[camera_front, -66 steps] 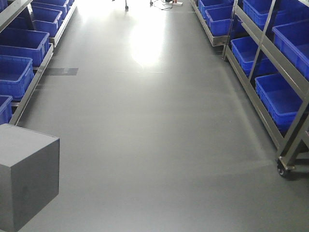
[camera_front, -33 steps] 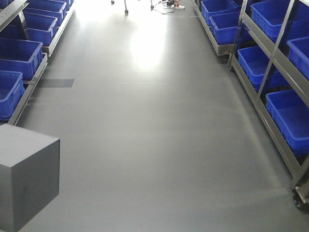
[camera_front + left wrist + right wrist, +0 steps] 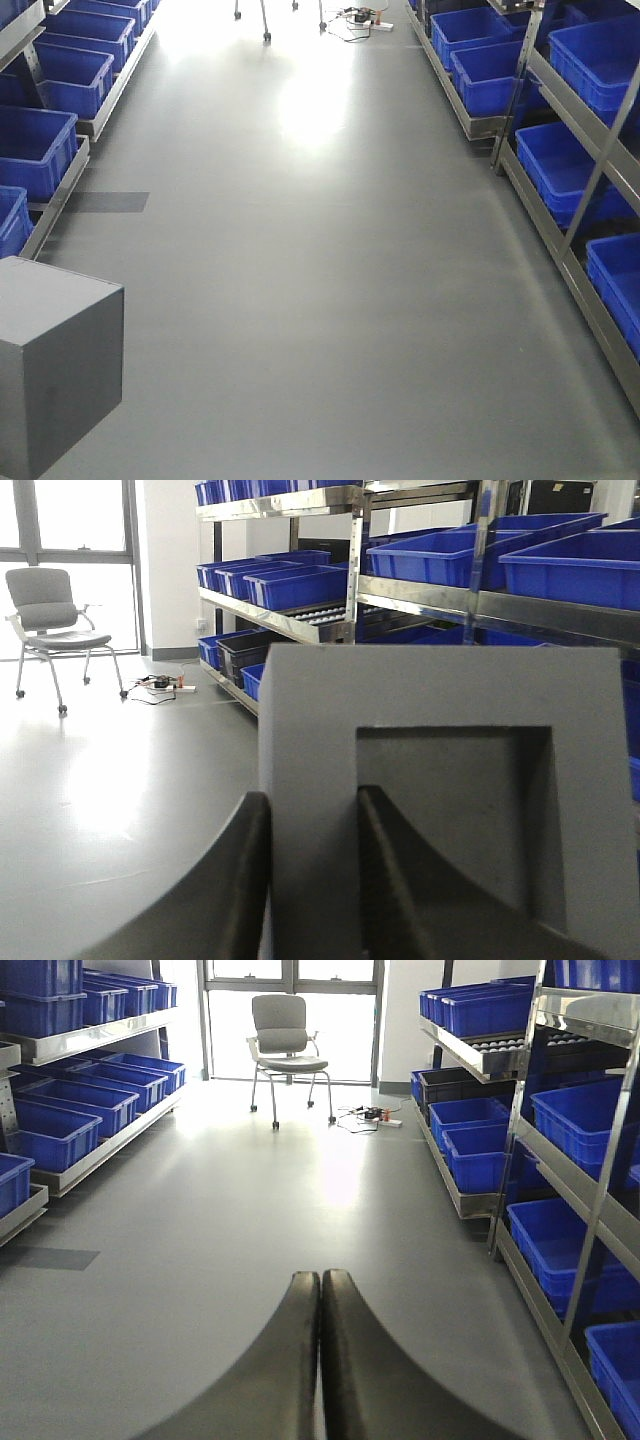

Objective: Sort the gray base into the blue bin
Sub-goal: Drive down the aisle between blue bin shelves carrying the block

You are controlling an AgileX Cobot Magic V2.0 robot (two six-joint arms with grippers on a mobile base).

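Two racks of bright-blue plastic tubs [image 3: 40,115] have slid closer: the robot is driving forward between them. Left fingers [image 3: 235,880] still pinch the matte gray cube-like block [image 3: 55,365]; right fingers [image 3: 290,1360] closed, empty.

- The exterior front-facing camera is looking from high up, tilted down along the aisle floor [image 3: 330,300] between two shelving racks [image 3: 560,235]. The gray base [image 3: 55,370] is crowding its lower-left corner.
- The left wrist camera is looking forward over the left gripper [image 3: 310,810], so close that the gray base is filling most of the frame.
- The right wrist camera is looking low and level along the aisle over the right gripper [image 3: 320,1285].
- All three views are sharing the power strip [image 3: 172,688] and the office chair [image 3: 288,1035]; the front view is catching only the chair's legs.
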